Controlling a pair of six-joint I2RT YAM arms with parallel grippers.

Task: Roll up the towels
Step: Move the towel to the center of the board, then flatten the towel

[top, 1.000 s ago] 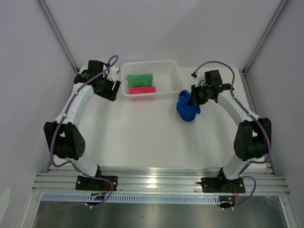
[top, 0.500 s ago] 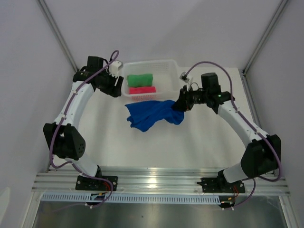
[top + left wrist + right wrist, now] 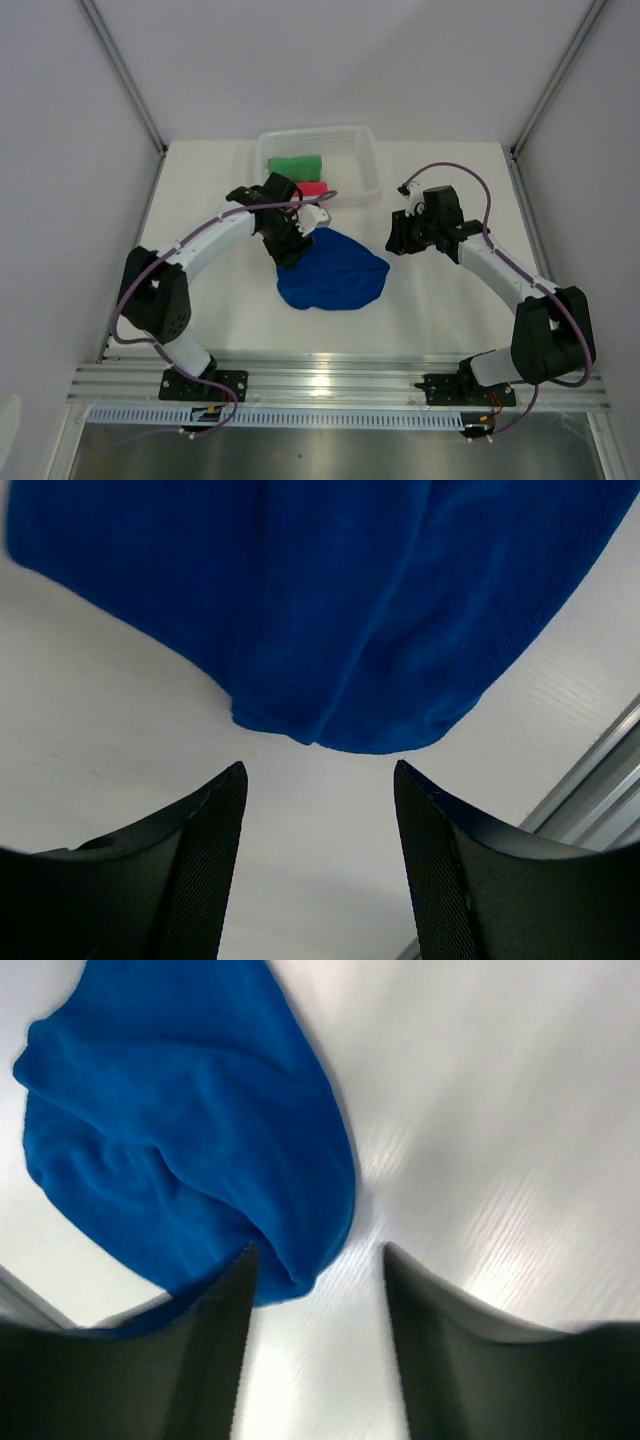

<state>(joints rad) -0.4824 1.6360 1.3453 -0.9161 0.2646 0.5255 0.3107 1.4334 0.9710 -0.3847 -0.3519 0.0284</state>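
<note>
The blue towel (image 3: 335,272) lies spread out in a rough oval on the white table, in front of the basket. My left gripper (image 3: 296,252) hovers at its upper left edge; in the left wrist view the gripper (image 3: 319,770) is open over bare table with the blue towel (image 3: 320,610) just beyond its fingertips. My right gripper (image 3: 393,240) stands off the towel's right edge, open and holding nothing (image 3: 318,1255); the blue towel (image 3: 190,1140) lies by its left finger. The green towel (image 3: 295,165) and pink towel (image 3: 314,187) sit rolled in the basket.
The white mesh basket (image 3: 315,131) stands at the back centre, just behind my left arm. Metal frame posts rise at the back corners, and an aluminium rail (image 3: 340,380) runs along the near edge.
The right gripper opened and let go of the blue towel, which now lies spread flat, and drew back right. The left arm swung from beside the basket down to the towel's left edge.
</note>
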